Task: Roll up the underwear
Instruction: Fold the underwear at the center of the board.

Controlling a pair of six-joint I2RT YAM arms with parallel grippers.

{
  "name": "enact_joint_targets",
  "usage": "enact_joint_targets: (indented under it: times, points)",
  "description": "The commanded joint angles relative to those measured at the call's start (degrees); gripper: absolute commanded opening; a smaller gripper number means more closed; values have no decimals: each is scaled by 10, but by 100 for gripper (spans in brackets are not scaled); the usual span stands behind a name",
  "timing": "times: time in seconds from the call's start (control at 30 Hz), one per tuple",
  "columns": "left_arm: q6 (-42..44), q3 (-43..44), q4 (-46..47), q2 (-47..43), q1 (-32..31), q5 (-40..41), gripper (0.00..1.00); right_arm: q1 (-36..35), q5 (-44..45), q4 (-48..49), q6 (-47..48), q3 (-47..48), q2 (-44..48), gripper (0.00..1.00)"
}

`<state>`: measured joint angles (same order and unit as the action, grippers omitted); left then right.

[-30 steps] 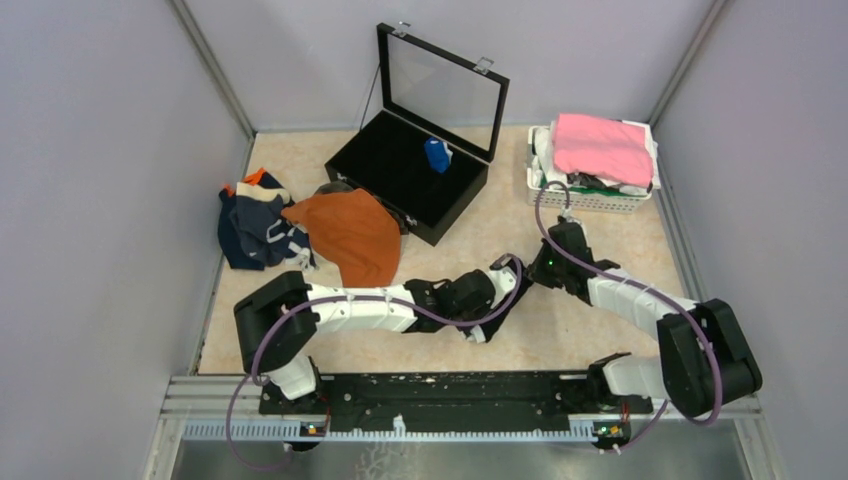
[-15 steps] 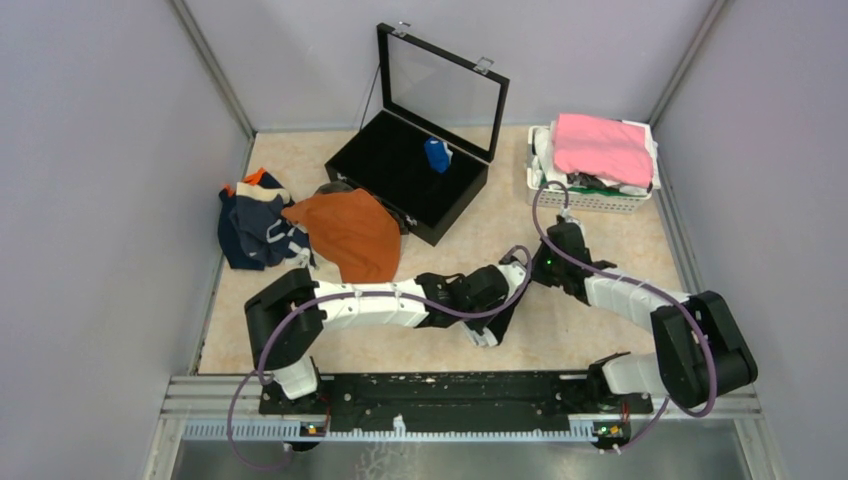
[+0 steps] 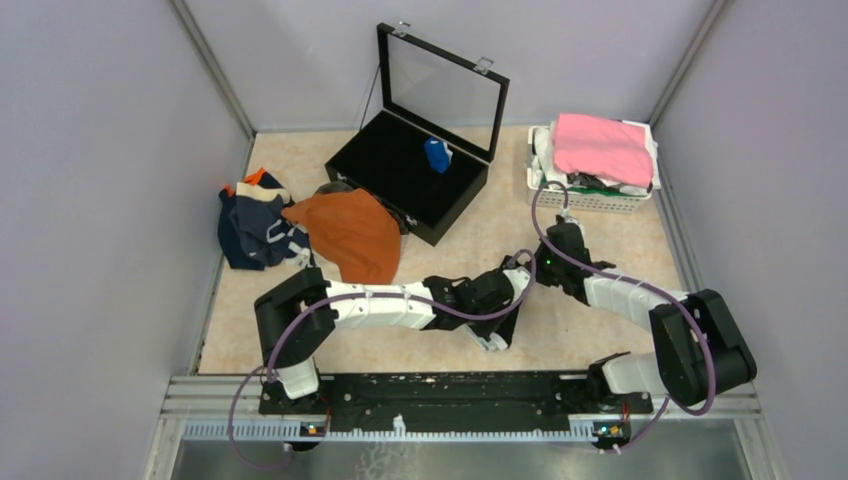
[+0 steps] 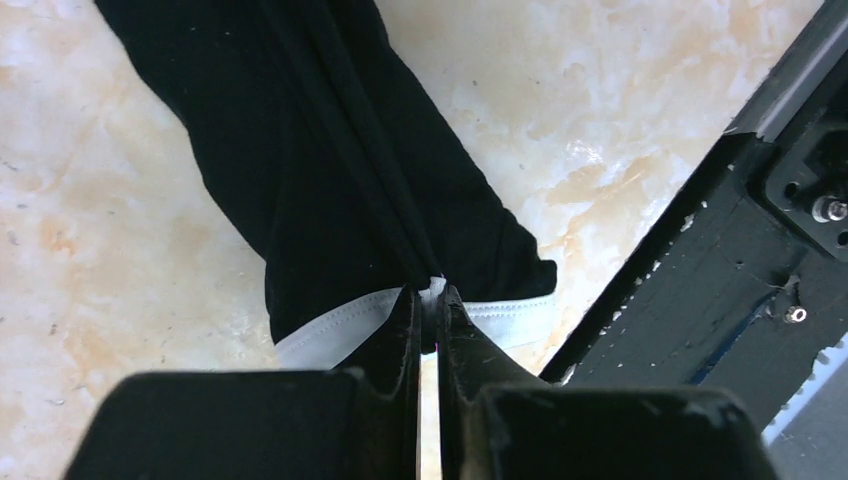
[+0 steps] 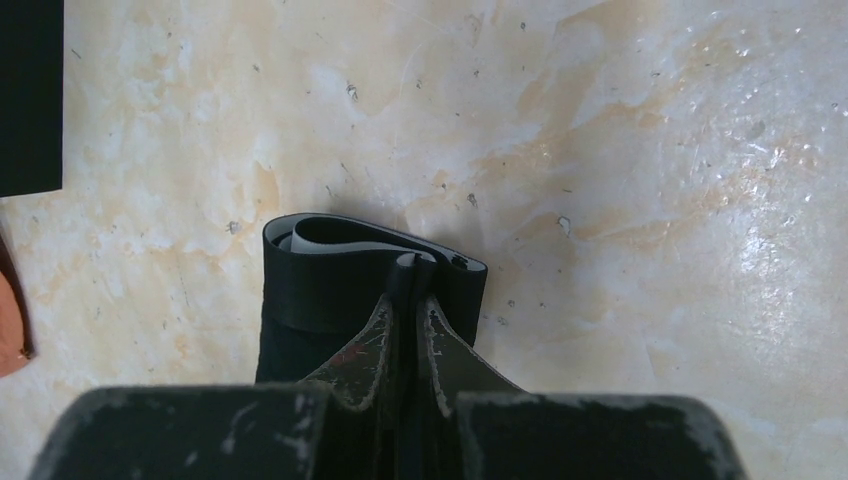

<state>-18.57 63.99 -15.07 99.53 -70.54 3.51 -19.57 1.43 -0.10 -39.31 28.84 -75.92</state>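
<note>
Black underwear (image 4: 330, 150) with a white waistband (image 4: 330, 322) lies stretched on the marble tabletop. My left gripper (image 4: 428, 292) is shut on the middle of the waistband, close to the table's near rail. My right gripper (image 5: 413, 275) is shut on the folded opposite end of the same underwear (image 5: 320, 290). In the top view the left gripper (image 3: 497, 342) and right gripper (image 3: 527, 272) face each other mid-table, and the arms mostly hide the garment. A rust-orange pair (image 3: 350, 232) and a navy heap (image 3: 255, 228) lie at the left. A rolled blue pair (image 3: 437, 154) sits in the black case.
An open black case (image 3: 390, 170) with a glass lid stands at the back centre. A white basket (image 3: 590, 197) at the back right holds a pink folded cloth (image 3: 600, 147). The black base rail (image 4: 720, 260) runs just beyond the waistband. Walls enclose the table on three sides.
My left arm has swung right and toward the near edge, drawing the waistband end with it. The right gripper has stayed nearly still, holding its end.
</note>
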Motion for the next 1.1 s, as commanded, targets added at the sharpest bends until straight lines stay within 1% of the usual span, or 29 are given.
enact_joint_targets:
  times: [0.0,0.2,0.27,0.43,0.63,0.9,1.07]
  points:
    - [-18,15,14,8,-11,-55,10,9,29,-3,3,-16,-14,0]
    - [-24,-1,37,28,-12,-82,23,9,28,-9,5,-13,-11,0]
    - [-28,-14,52,32,-13,-93,27,8,27,-16,5,-9,-5,4]
    - [-34,-33,69,39,-14,-99,33,9,24,-48,13,9,34,21]
    - [-34,-33,70,43,-14,-98,37,9,35,-101,33,38,94,34]
    - [-31,-16,53,23,-14,-79,43,9,52,-172,63,60,152,44]
    - [-28,3,34,3,-14,-67,48,9,46,-196,75,69,175,47]
